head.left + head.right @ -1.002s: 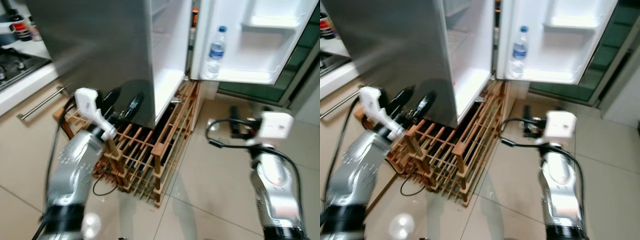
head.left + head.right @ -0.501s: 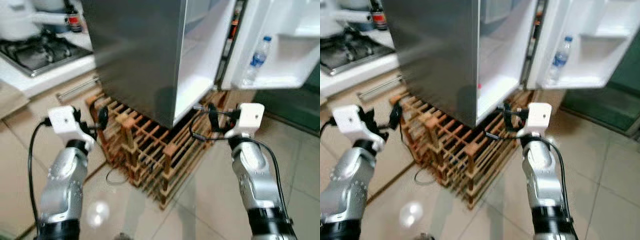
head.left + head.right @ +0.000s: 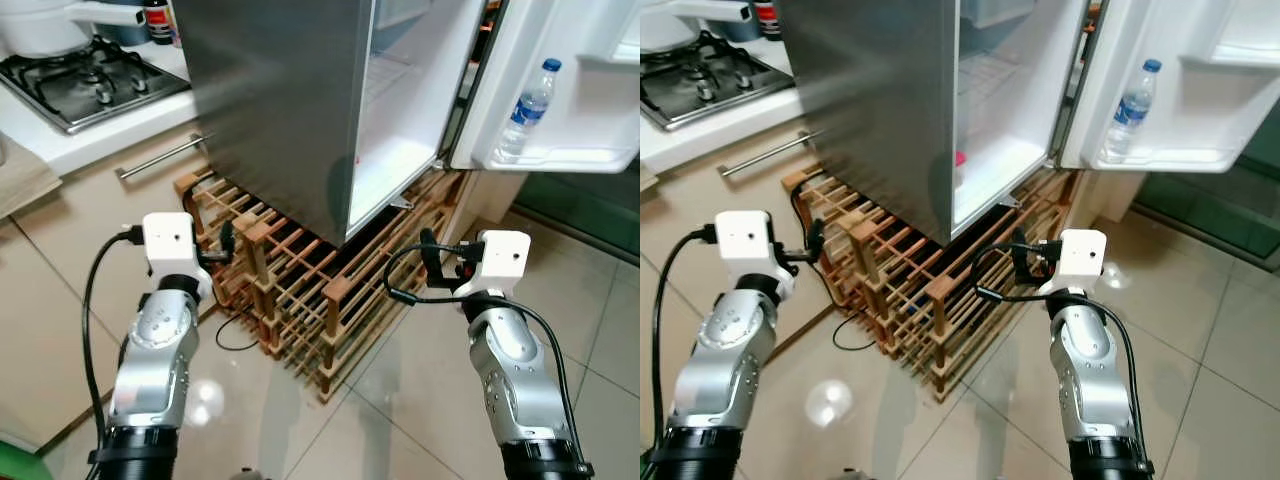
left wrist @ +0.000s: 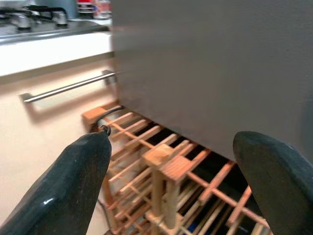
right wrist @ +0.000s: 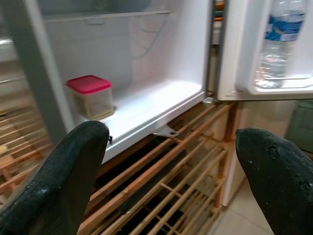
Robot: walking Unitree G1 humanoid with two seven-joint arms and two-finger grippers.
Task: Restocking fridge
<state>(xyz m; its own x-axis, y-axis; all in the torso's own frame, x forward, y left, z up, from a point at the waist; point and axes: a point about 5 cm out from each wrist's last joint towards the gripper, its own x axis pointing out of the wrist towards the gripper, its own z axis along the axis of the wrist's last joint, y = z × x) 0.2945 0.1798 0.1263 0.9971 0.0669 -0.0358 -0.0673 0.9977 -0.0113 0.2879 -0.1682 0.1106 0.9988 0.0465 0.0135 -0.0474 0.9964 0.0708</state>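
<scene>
While facing the open fridge (image 3: 290,110), sees, far left, a hob (image 3: 85,85) on a white desk (image 3: 60,150) with a pot (image 3: 45,25) at the back corner. Below the desk, a beige drawer front with a steel handle (image 3: 160,157).

Left gripper (image 3: 226,243) held low near the wooden rack (image 3: 300,300), fingers (image 4: 73,186) spread wide and carrying nothing; in the left wrist view, aimed at the rack's corner post and the grey fridge side. A black cable (image 3: 232,340) loops on the floor tiles (image 3: 400,400) beside the rack.

Fridge stands on the rack, steel side facing the camera, door (image 3: 580,80) swung wide open to the right. Inside, on the bottom shelf, a clear tub with a red lid (image 5: 90,97) near the front edge, seen in the right wrist view. A shelf above it looks bare, as far as can be told.

Right gripper (image 3: 438,262) hovers low in front of the open compartment, just beyond the rack's right end, fingers (image 5: 58,186) likewise wide apart and holding nothing.

Farthest right, a water bottle (image 3: 527,100) with a blue cap stands upright in the lower door bin (image 3: 580,157). Dark green panelling behind the door, and pale tiles below.
</scene>
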